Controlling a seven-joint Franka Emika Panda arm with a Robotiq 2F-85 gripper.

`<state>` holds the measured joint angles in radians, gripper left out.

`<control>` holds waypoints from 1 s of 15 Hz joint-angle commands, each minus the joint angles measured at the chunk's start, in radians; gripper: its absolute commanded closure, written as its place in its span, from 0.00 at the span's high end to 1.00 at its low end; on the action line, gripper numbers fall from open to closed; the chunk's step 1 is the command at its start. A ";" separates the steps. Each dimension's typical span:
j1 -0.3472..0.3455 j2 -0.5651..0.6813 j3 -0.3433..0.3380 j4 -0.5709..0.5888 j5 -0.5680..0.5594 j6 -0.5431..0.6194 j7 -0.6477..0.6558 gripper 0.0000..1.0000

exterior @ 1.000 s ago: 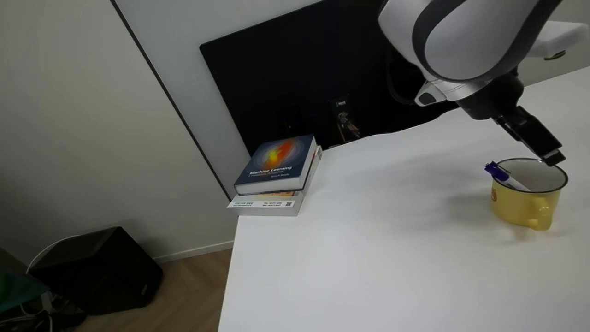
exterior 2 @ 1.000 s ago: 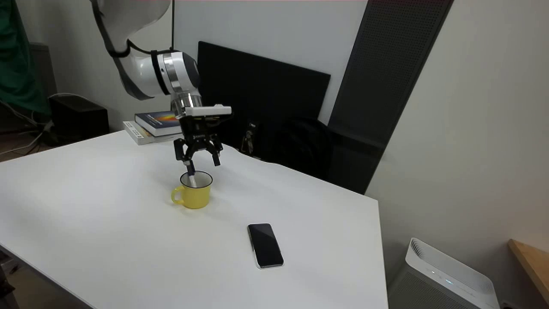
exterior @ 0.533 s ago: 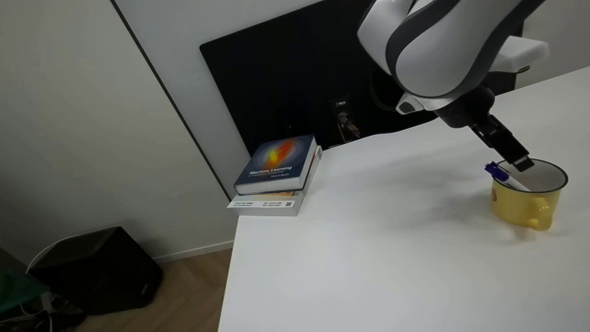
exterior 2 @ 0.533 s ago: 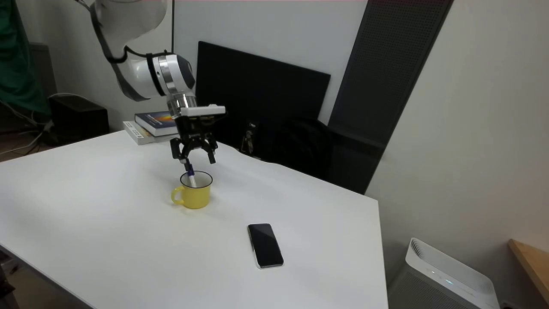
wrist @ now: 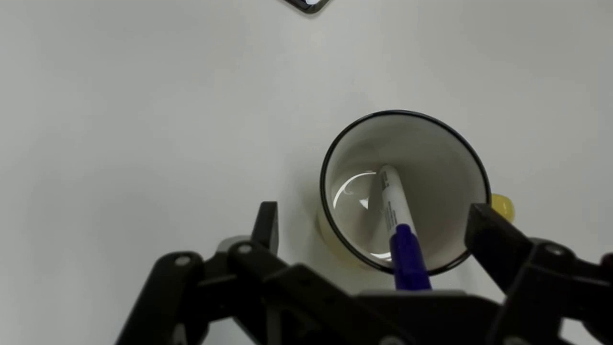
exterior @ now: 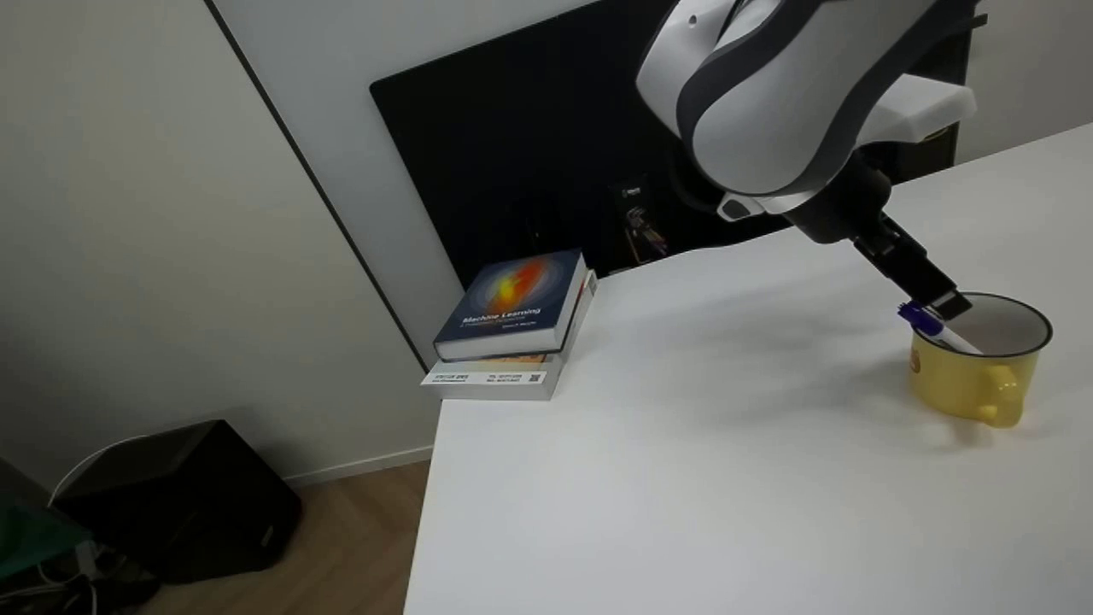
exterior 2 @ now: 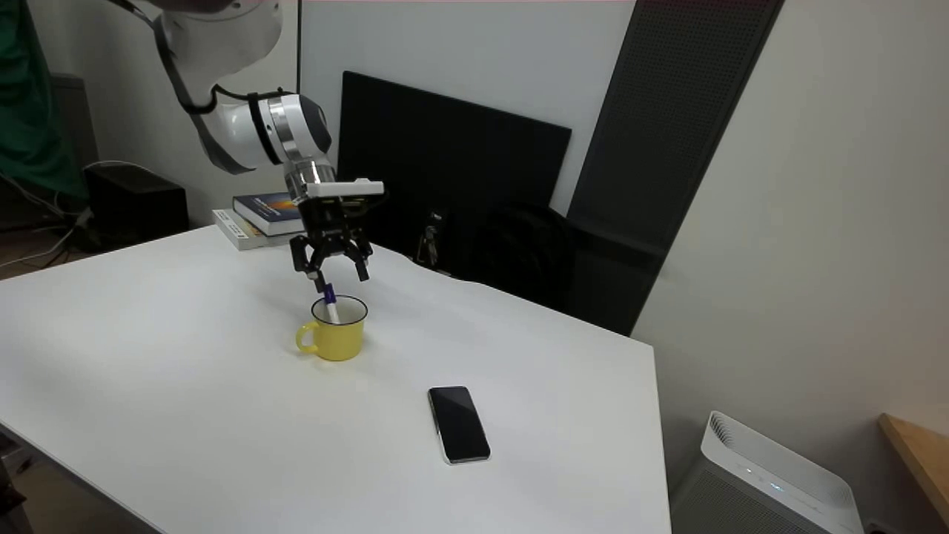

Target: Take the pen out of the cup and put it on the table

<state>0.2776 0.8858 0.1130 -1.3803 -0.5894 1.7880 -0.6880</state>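
The yellow cup (exterior: 961,389) stands upright on the white table (exterior: 683,478); it also shows in an exterior view (exterior 2: 339,343) and in the wrist view (wrist: 445,163). The pen (wrist: 404,239) leans inside the cup, its blue end sticking out over the rim and its white body reaching the inside. The pen shows in both exterior views (exterior: 956,342) (exterior 2: 331,310). My gripper (wrist: 373,208) is open and empty, just above the cup's rim in both exterior views (exterior: 949,305) (exterior 2: 342,282). In the wrist view the pen lies between the spread fingers, nearer the right one. The gripper's base hides the pen's blue tip there.
A black phone (exterior 2: 459,424) lies on the table; its corner shows in the wrist view (wrist: 309,6). Stacked books (exterior: 512,316) sit at the table's edge. A black panel (exterior 2: 445,141) stands behind the table. The cup's handle (wrist: 503,207) is beside the right finger.
My gripper has moved left in both exterior views, from over the cup's far side toward the pen's blue end. It has stayed open. The cup and pen have not moved.
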 commanded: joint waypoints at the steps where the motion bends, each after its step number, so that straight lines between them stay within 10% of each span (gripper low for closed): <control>1: 0.018 0.043 -0.006 0.079 0.002 -0.056 0.011 1.00; 15: 0.045 0.133 -0.015 0.188 0.001 -0.106 0.014 1.00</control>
<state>0.3050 0.9790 0.1097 -1.2657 -0.5894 1.7225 -0.6878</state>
